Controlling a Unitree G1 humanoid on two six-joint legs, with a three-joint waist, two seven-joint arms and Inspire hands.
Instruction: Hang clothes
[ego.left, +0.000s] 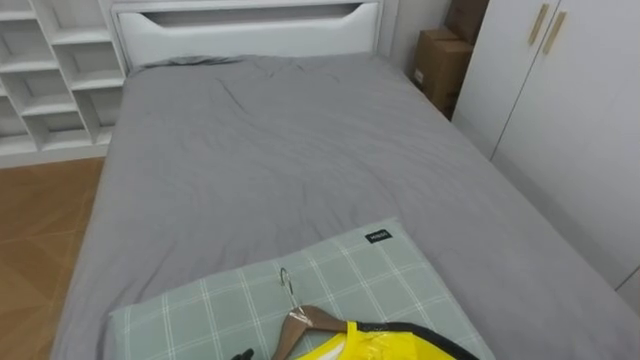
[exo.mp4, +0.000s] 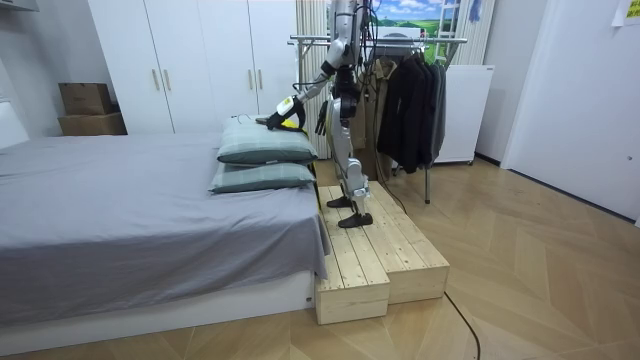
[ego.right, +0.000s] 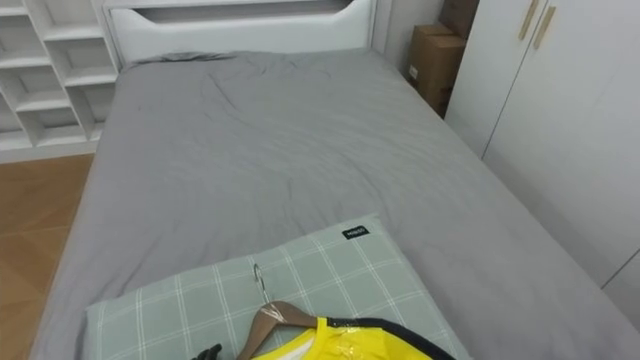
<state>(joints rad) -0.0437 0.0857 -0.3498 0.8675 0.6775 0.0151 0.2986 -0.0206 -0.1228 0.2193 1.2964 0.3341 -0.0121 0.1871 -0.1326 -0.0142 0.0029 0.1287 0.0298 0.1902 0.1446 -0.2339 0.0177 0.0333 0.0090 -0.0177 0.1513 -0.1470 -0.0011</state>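
A yellow garment with dark trim (ego.left: 375, 345) lies on a wooden hanger (ego.left: 300, 325), whose metal hook (ego.left: 287, 282) points up the bed. Both rest on a green checked pillow (ego.left: 210, 310) at the bed's near end. A dark fingertip of my left hand (ego.left: 240, 354) shows at the bottom edge, just left of the hanger. In the room view I stand on a wooden platform (exo.mp4: 380, 250) at the bed's end, left hand (exo.mp4: 273, 120) stretched onto the garment (exo.mp4: 291, 115) atop the stacked pillows (exo.mp4: 265, 150). My right hand (exo.mp4: 322, 115) hangs by my waist.
The grey bed (ego.left: 290, 150) stretches ahead to a white headboard (ego.left: 250, 25). White shelves (ego.left: 50, 70) stand left, white wardrobe doors (ego.left: 560, 110) and a cardboard box (ego.left: 440, 65) right. Behind me a clothes rack (exo.mp4: 400, 40) holds dark garments (exo.mp4: 410, 95).
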